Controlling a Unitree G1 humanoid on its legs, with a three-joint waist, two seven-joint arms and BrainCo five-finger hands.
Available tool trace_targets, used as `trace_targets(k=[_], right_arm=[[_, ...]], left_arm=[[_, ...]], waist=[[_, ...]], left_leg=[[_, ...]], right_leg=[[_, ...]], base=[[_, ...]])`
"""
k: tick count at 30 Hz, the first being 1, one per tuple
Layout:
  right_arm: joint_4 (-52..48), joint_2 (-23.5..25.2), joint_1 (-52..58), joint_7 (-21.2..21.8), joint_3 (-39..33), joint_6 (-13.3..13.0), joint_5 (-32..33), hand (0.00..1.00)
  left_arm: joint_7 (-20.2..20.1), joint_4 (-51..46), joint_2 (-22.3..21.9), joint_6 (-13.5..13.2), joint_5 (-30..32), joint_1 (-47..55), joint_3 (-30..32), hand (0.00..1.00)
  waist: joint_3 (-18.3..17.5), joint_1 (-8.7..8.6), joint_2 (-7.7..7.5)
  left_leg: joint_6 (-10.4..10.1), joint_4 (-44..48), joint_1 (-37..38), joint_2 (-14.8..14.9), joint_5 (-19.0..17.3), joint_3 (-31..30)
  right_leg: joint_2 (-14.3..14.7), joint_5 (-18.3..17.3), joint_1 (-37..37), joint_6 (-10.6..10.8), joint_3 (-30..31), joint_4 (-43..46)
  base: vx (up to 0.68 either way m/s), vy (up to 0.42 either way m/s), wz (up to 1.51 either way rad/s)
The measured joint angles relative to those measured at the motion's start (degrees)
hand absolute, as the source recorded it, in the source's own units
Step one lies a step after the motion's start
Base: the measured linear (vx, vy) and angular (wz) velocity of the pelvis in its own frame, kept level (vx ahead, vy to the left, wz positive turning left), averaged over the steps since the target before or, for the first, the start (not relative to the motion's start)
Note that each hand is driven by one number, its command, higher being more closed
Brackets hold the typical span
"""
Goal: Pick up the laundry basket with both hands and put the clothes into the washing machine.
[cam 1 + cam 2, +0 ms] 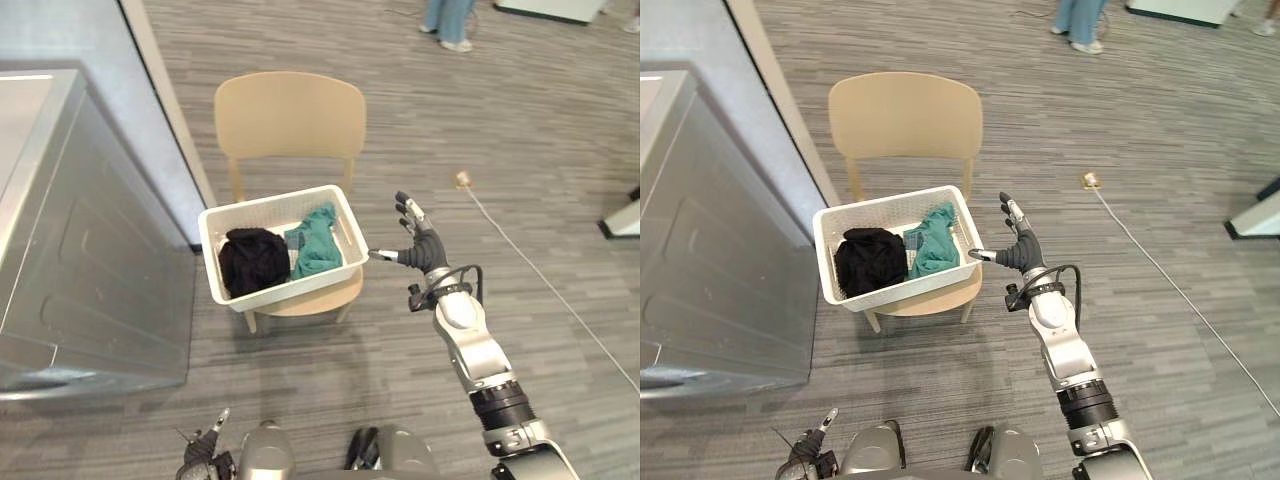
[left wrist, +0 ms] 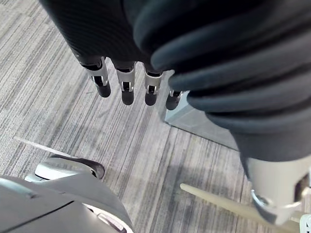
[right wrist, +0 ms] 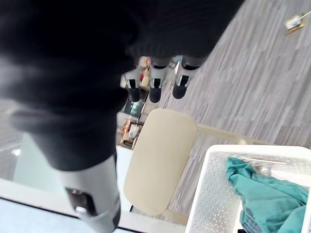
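A white perforated laundry basket (image 1: 340, 214) rests on the seat of a tan wooden chair (image 1: 290, 115). Inside it lie a black garment (image 1: 253, 260) and a teal garment (image 1: 317, 241). My right hand (image 1: 419, 243) is raised just right of the basket's right end, fingers straight and spread, thumb pointing at the rim without touching it. The right wrist view shows the basket (image 3: 210, 194) and teal cloth (image 3: 262, 189) beyond those fingers. My left hand (image 1: 203, 446) hangs low at the bottom edge, fingers (image 2: 127, 87) straight over the floor. The washing machine (image 1: 70, 250) stands at the left.
A pale wall panel (image 1: 140, 90) runs behind the machine toward the chair. A white cord (image 1: 540, 280) with a small plug (image 1: 462, 179) crosses the floor at the right. A person's legs (image 1: 447, 20) stand at the far top. A white object (image 1: 625, 218) sits at the right edge.
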Motion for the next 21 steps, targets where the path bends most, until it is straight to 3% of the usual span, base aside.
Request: trace_targets(k=[1,2,3,6,10,11,16,21], right_arm=[[-0.58,-1.19,-0.02,0.00,0.18,-0.06,-0.33,0.00],[-1.21,-1.72,-0.07,-0.05,0.18,-0.11,-0.50,0.00],[-1.03,-3.92,-1.39,-0.19,0.37,-0.26,-1.49,0.00],[-1.04,-5.61,-3.78,-0.29,2.51,-0.14,-2.03,0.00],[1.37,-7.89,-6.58,-0.40,2.55,-0.17,-2.06,0.00],[3.19,-8.42,-8.77,-0.59,2.54,-0.18,-2.37,0.00],[7.16,-9.26,-16.67,-2.19,3.41,-0.14,-4.48,0.00],[14.80,-13.16,-27.29,-3.21,7.68,-0.16,-4.48,0.00]], left_arm=[[-0.01,-1.39,0.80,-0.12,0.05,-0.34,-0.18,0.00],[-0.06,-2.13,1.67,-0.23,0.10,-0.45,-0.58,0.00],[-0.08,-3.23,0.64,-0.30,0.08,-1.76,-1.30,0.00],[0.00,-4.33,-0.74,-0.99,-0.23,-1.74,-1.13,0.00],[0.00,-5.34,-0.74,-1.48,-0.66,-1.88,-1.57,0.00],[0.01,-5.29,-0.77,-1.55,-0.71,-2.36,-1.60,0.00],[0.09,-5.53,-0.78,-1.78,-1.66,-2.83,-2.03,0.00],[0.30,-5.90,-0.72,-1.81,-2.33,-2.80,-2.02,0.00]], waist=[[-0.05,0.00,-2.33],[0.33,-0.14,-3.40],[2.25,0.13,-0.28],[3.70,0.29,1.49],[4.27,0.60,1.50],[5.40,1.71,1.66],[8.72,3.21,2.01],[10.41,4.44,2.20]], left_leg=[[-1.64,0.96,-1.65,-1.66,0.12,-2.41],[-3.56,1.67,-2.47,-2.69,-0.59,-3.63],[-6.01,3.20,-4.18,-0.49,-1.62,-6.59],[-8.63,0.71,-8.52,1.81,0.57,-10.38],[-9.05,-1.91,-11.27,1.77,4.77,-12.23],[-9.00,-2.03,-11.42,1.73,5.34,-12.22],[-8.64,-2.23,-14.18,1.22,6.68,-12.20],[-7.85,-2.85,-17.37,0.18,7.81,-11.20]], right_leg=[[-1.37,5.88,-0.20,-0.09,2.52,-7.26],[-2.26,10.79,-0.52,1.09,3.12,-9.05],[-0.82,9.94,-0.25,0.73,0.70,-7.63],[1.99,10.45,-0.44,-0.64,-4.12,-11.50],[1.35,10.11,-0.25,-1.28,-10.05,-12.52],[1.30,10.33,0.36,-1.57,-10.86,-13.06],[0.96,11.77,-0.45,-2.04,-12.87,-14.56],[0.82,15.21,-2.65,-2.04,-12.94,-17.63]], base=[[0.10,-0.244,1.16],[0.09,-0.321,1.31],[0.05,-0.285,0.90],[-0.01,-0.233,0.70],[0.01,-0.106,0.74],[-0.03,-0.040,0.49],[-0.08,0.015,0.25],[-0.09,0.057,0.01]])
